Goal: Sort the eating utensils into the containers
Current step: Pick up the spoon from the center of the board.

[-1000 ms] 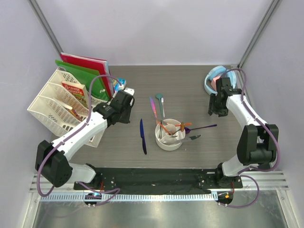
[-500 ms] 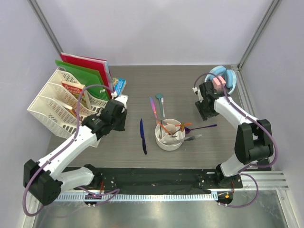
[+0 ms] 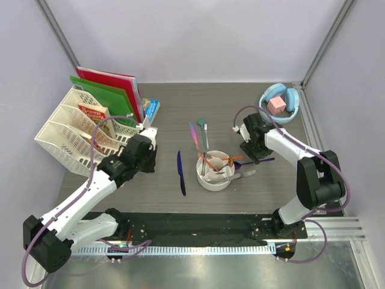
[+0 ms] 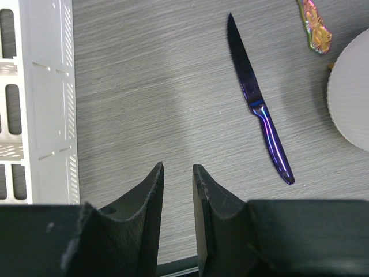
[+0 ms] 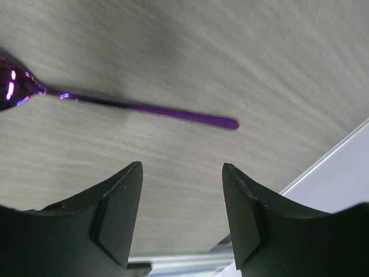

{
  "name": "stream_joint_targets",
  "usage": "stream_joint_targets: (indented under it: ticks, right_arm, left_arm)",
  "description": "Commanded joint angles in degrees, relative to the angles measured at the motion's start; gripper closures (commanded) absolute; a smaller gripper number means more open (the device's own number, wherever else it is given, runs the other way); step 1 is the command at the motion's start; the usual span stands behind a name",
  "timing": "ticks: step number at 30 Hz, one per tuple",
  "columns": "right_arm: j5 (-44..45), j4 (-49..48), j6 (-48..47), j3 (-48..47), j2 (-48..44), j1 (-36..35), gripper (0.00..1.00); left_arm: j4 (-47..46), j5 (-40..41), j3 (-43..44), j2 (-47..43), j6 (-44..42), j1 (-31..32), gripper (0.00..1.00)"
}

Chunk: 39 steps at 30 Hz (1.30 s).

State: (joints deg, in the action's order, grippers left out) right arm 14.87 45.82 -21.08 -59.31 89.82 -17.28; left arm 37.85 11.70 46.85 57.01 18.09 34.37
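Several pieces loose: purple spoon (image 5: 150, 109) flat on table right of white cup (image 3: 213, 186), blue knife (image 4: 256, 104) left.
Right gripper (image 5: 181, 170): spread wide, empty, over spoon handle.
Left gripper (image 4: 177, 170): narrowly parted, empty, near knife.
Next: descend, pinch handle.

We see a grey wood-grain surface (image 3: 240, 108) enclosed by pale lilac walls (image 3: 198, 36), with metal posts (image 3: 57, 27) in both upper corners.

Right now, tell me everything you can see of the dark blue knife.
The dark blue knife is one slim, glossy, metal-looking piece: a dark pointed blade and a blue-violet handle. It lies flat on the grey table, left of the white cup, tip pointing away from the arms, touching nothing else.
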Motion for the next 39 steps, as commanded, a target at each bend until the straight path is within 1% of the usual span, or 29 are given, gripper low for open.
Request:
stream_joint_targets:
  ticks: [1,3,5,9,12,13,16,19,24,25,30,31,32,33,35,37,39]
  right_arm:
    - [-0.9,-7.5,-6.7,2.2,-0.4,-1.1,0.33]
    - [-2.2,-9.2,-8.5,1.9,2.4,-1.1,0.32]
    - [-4.5,-8.5,-9.4,0.5,5.3,-1.1,0.32]
    - [-12.0,-6.5,-9.7,-3.3,8.6,-1.1,0.32]
    - [-14.0,-7.0,-10.7,-4.5,9.4,-1.1,0.32]
    - [-16.2,-7.5,-10.8,-4.8,9.6,-1.2,0.32]
    - [-17.4,-8.2,-12.4,-6.2,11.3,-1.1,0.32]
    - [-19.5,-5.9,-12.6,-9.1,14.2,-1.1,0.32]
    - [-23.7,-3.4,-10.0,-12.5,18.3,-0.9,0.34]
    - [-24.2,-1.9,-9.7,-13.2,19.1,-1.0,0.37]
    - [-25.6,1.5,-7.6,-17.8,24.8,-0.7,0.42]
    - [-25.9,2.5,-6.2,-18.9,25.7,-0.1,0.52]
    - [-27.2,3.2,-5.4,-20.8,27.6,0.2,0.59]
    - [-27.7,4.4,-4.8,-21.6,28.3,0.5,0.64]
    - [-28.1,5.8,-3.2,-23.4,30.5,0.7,0.66]
    - [-29.3,7.0,-1.8,-23.9,31.5,0.6,0.72]
    - [-29.2,7.9,-0.4,-24.6,32.9,0.6,0.75]
  left_arm:
    - [-2.3,0.0,-0.2,-2.2,0.7,-0.2,0.73]
    - [-2.2,0.0,-0.1,-2.6,0.5,-0.2,0.73]
    - [-2.1,0.5,0.1,-2.7,0.1,-0.2,0.73]
    - [-1.4,1.6,0.6,-3.0,-0.7,-0.2,0.73]
    - [-1.4,1.9,0.6,-3.2,-0.8,-0.2,0.73]
    - [-1.5,2.1,0.6,-3.1,-0.8,-0.2,0.73]
    - [-1.8,2.0,0.7,-2.5,-0.8,-0.2,0.73]
    - [-1.8,2.4,1.4,-1.8,-0.9,-0.2,0.73]
    - [-1.5,3.0,1.9,-1.6,-1.2,-0.1,0.73]
    - [-1.4,3.1,1.9,-1.6,-1.3,-0.2,0.73]
    - [-0.6,3.5,2.3,-1.5,-1.8,-0.3,0.73]
    - [-0.4,3.9,2.6,-1.5,-2.1,-0.3,0.73]
    - [-0.1,4.1,2.8,-1.3,-2.3,-0.3,0.73]
    - [0.0,4.3,3.1,-1.2,-2.4,-0.2,0.73]
    - [0.0,4.4,3.3,-1.0,-2.7,-0.3,0.73]
    - [0.0,4.6,3.9,-0.9,-2.8,-0.3,0.73]
    - [-0.1,4.7,4.3,-0.3,-3.0,-0.2,0.73]
